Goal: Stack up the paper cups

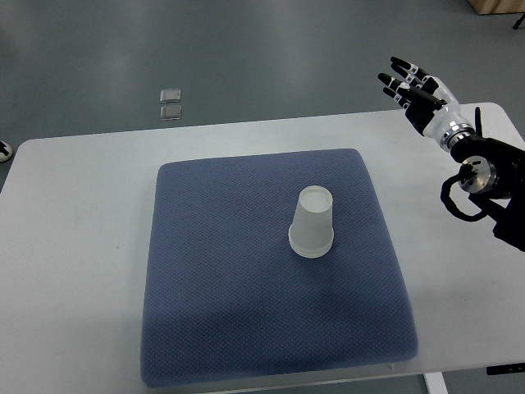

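Cup (312, 223) upside-down on blue mat (246, 328); right robot hand (416, 92) open, well apart.

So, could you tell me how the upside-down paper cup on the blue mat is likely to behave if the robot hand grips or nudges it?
The paper cup looks thin-walled, so it is probably light and may crush under a firm squeeze. It stands with its wide rim down on the textured mat, so a nudge likely slides it little; a high push could tip it, and it would then roll in a curve.
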`<action>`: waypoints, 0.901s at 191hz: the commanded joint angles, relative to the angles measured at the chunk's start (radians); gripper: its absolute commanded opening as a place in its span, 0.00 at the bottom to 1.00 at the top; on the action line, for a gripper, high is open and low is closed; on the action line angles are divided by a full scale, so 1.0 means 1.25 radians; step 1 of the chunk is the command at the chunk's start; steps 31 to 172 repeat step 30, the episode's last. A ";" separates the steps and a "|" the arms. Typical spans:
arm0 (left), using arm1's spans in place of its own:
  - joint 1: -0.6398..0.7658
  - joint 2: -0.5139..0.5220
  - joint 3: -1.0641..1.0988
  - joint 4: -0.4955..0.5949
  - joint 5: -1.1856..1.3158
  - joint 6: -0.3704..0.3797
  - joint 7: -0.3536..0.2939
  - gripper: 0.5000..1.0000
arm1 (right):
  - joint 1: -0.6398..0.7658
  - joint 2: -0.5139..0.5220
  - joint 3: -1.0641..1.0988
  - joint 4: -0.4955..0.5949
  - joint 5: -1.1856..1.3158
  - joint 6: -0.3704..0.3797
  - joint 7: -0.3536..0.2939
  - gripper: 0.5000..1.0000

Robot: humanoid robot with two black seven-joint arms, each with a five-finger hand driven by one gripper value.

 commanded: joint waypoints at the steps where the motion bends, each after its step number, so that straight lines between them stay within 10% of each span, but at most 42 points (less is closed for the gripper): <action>1: 0.000 0.000 0.000 0.000 -0.001 0.000 0.000 1.00 | -0.001 0.005 -0.001 0.000 0.001 0.000 0.002 0.83; 172: 0.000 0.000 0.000 0.000 -0.001 -0.001 0.000 1.00 | -0.015 0.022 0.001 -0.002 0.001 0.000 0.003 0.83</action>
